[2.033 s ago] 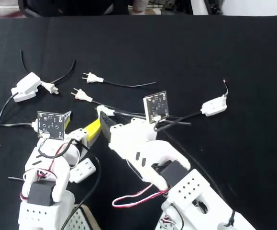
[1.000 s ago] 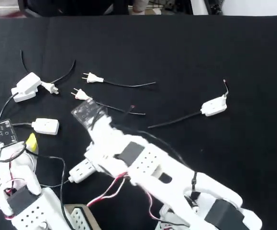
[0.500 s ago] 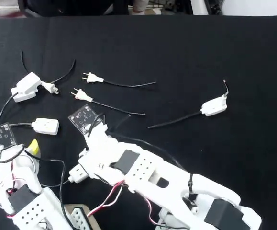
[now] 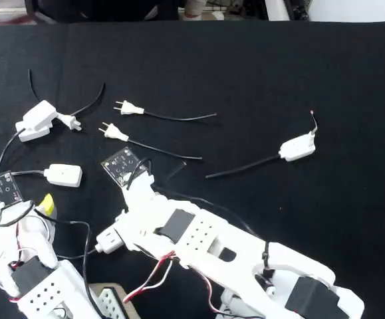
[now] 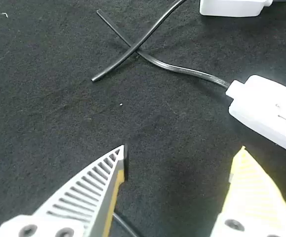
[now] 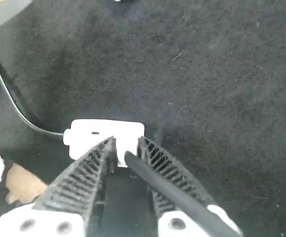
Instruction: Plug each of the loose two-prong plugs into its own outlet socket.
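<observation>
Black cloth covers the worktop (image 4: 265, 73). From above, the right arm lies low across it. The right end effector (image 4: 114, 234) sits on a white outlet socket (image 4: 106, 241) near the front edge, but the arm hides how the fingers meet. The right wrist view shows that part: the two ribbed fingers are pinched on a white plug at one end of that socket, one on each side. The left wrist view shows the left end effector (image 5: 175, 160) spread wide with nothing between its fingers. A second socket (image 5: 266, 111) lies near its yellow finger (image 5: 249, 187). A white block (image 5: 231, 6) is cut off at that view's edge, and I cannot tell what it is. From above you can also see the far plug (image 4: 129, 107) and the near plug (image 4: 114, 132). Both lie loose on the cloth, well apart from the held plug. A third socket (image 4: 296, 147) lies alone, far off to one side.
</observation>
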Controlling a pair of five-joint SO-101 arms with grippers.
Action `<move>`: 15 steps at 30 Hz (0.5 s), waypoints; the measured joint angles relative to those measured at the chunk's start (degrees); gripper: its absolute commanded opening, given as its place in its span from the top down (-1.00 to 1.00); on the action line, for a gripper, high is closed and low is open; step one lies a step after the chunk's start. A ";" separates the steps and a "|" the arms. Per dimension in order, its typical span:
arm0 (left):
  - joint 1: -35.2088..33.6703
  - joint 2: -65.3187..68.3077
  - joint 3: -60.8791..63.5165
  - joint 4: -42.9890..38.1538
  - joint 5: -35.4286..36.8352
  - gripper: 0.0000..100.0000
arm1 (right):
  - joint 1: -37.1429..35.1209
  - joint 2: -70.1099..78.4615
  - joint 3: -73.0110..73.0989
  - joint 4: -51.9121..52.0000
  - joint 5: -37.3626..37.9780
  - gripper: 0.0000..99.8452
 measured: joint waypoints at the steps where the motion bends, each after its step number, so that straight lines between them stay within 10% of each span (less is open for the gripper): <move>1: 0.00 0.00 0.00 0.00 0.00 0.34 | 0.00 0.00 0.00 0.00 0.00 0.98; 15: 0.00 0.00 0.00 0.00 0.00 0.34 | -4.22 -0.62 2.29 -1.76 -3.25 0.98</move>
